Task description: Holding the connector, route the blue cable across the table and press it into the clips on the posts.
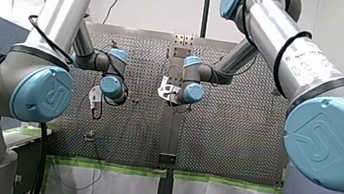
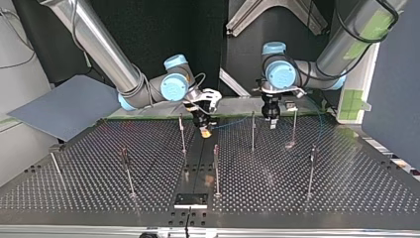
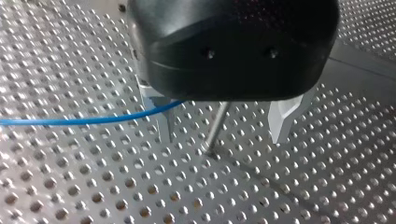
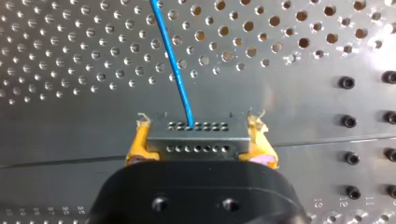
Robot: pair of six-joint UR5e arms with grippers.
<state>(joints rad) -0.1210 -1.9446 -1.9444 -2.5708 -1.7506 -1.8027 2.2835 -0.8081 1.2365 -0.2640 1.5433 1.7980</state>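
Nearest, right wrist view: the robot's right gripper (image 4: pixel 199 127), black body with yellow pads, clamped on both ends of a grey metal connector block (image 4: pixel 196 140) pierced by two rows of small holes. A thin blue cable (image 4: pixel 175 70) leaves the block's far face and runs straight away from the gripper over the silver perforated table (image 4: pixel 70 56).

Left wrist view: the robot's left gripper (image 3: pixel 224 135), black body, two metal fingers (image 3: pixel 282 119) standing apart, nothing held. The cable comes in from one side with its long axis crosswise to the fingers, reaches one finger and passes out of sight under the body. A slim metal post (image 3: pixel 214 128) shows between the fingers. Its clip is hidden by the body.

Top view: the connector sits far and central. The cable spans rightward from it to the left gripper, which hangs between two posts. The left arm is nearer the free span, and the right arm has the end.

Judgement: the coming move turns on lining the cable up with the post's clip under the parted fingers. The cable appears to lie beside the post, not yet seated. Further posts stand nearer and to either side, apart from both grippers, and the neighbouring ones could snag the slack.
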